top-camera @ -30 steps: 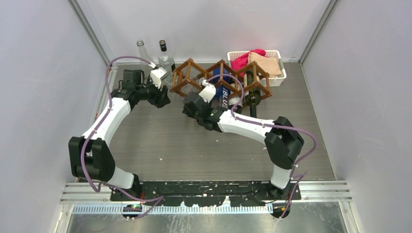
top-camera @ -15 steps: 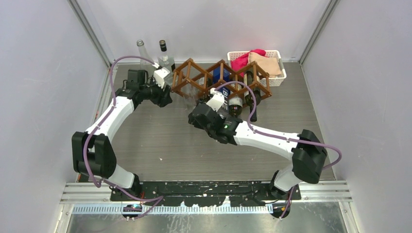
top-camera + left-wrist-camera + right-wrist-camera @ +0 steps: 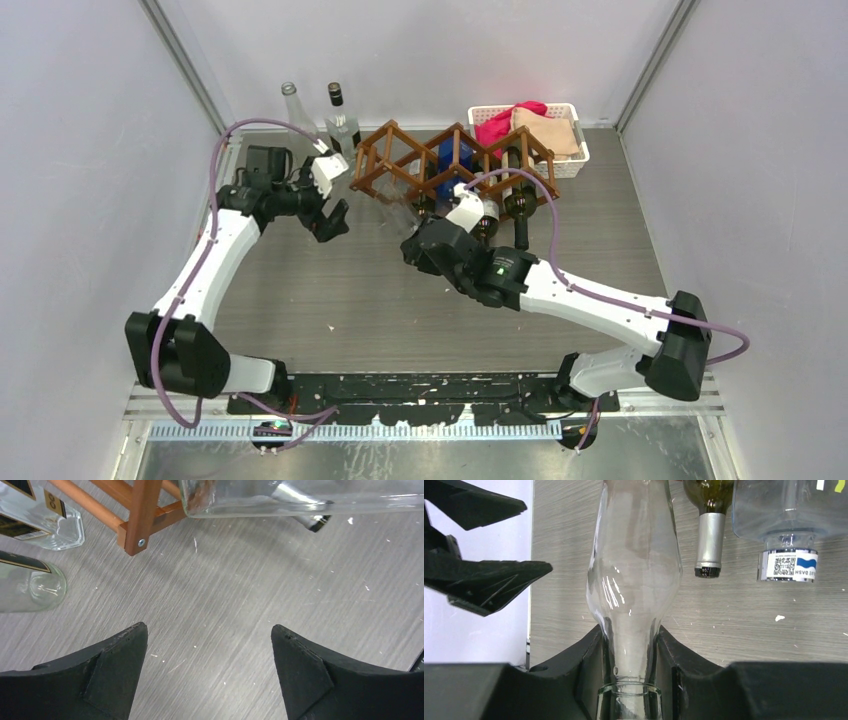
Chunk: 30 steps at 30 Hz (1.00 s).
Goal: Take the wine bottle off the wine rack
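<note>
The brown lattice wine rack (image 3: 452, 160) stands at the back of the table, its front leg (image 3: 140, 515) near my left gripper. A clear glass wine bottle (image 3: 634, 575) lies level with its base end (image 3: 240, 500) by the rack's left front. Whether that end is still inside a cell is unclear. My right gripper (image 3: 630, 650) is shut on the bottle's neck just above the lip, in front of the rack (image 3: 422, 240). My left gripper (image 3: 210, 645) hangs open over bare table left of the rack (image 3: 335, 218), holding nothing.
A dark green bottle with a silver foil neck (image 3: 709, 545) and a blue bottle with a labelled cap (image 3: 788, 562) still lie in the rack. Two clear bottles (image 3: 340, 115) stand behind its left end. A white basket (image 3: 578, 150) of cloths sits at the back right.
My left gripper has let go at the rack's left end, opened wide and drawn back slightly toward the near side. My right arm has pulled the clear bottle out toward the near side.
</note>
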Available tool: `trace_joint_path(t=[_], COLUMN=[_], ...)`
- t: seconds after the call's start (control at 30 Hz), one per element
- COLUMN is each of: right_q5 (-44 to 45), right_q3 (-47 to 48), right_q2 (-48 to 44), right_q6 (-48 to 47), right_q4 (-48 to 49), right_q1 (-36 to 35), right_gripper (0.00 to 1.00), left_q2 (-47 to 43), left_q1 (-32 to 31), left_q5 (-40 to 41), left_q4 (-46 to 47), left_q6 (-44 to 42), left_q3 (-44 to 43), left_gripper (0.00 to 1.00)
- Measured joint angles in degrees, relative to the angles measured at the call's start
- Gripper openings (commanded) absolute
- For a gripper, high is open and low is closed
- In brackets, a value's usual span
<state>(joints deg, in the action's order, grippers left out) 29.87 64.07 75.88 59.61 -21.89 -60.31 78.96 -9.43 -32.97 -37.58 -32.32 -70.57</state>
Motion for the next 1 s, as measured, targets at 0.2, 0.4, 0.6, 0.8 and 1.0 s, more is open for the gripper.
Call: trace_joint_path(t=[0.2, 0.4, 0.6, 0.8, 1.0], right_q5=[-2.1, -5.5, -9.0, -16.9, -25.8], right_q3=[0.5, 3.0, 5.5, 12.6, 17.0], right_q2=[-1.5, 0.0, 1.6, 7.5, 11.4], right_q6=[0.1, -1.0, -2.7, -7.3, -11.1], right_q4=[-4.1, -11.1, -12.2, -12.1, -10.7], right_q1=[-0.7, -0.7, -0.9, -1.2, -1.9], right_gripper=[0.01, 0.01, 0.01, 0.01, 0.01], left_q2=[-4.4, -8.2, -13.8, -19.1, -23.4], left_q1=[0.0, 0.0, -1.0, -2.9, -3.5], left_q5=[-3.7, -8.1, -12.7, -15.5, -17.1], left_q4=[-10.0, -17.0, -17.2, -15.1, -12.6], left_q6=[-7.0, -12.4, -15.4, -18.7, -22.8], left_q3=[-2.5, -2.4, 1.5, 8.1, 11.3], left_gripper=[1.0, 1.0, 1.0, 1.0, 1.0])
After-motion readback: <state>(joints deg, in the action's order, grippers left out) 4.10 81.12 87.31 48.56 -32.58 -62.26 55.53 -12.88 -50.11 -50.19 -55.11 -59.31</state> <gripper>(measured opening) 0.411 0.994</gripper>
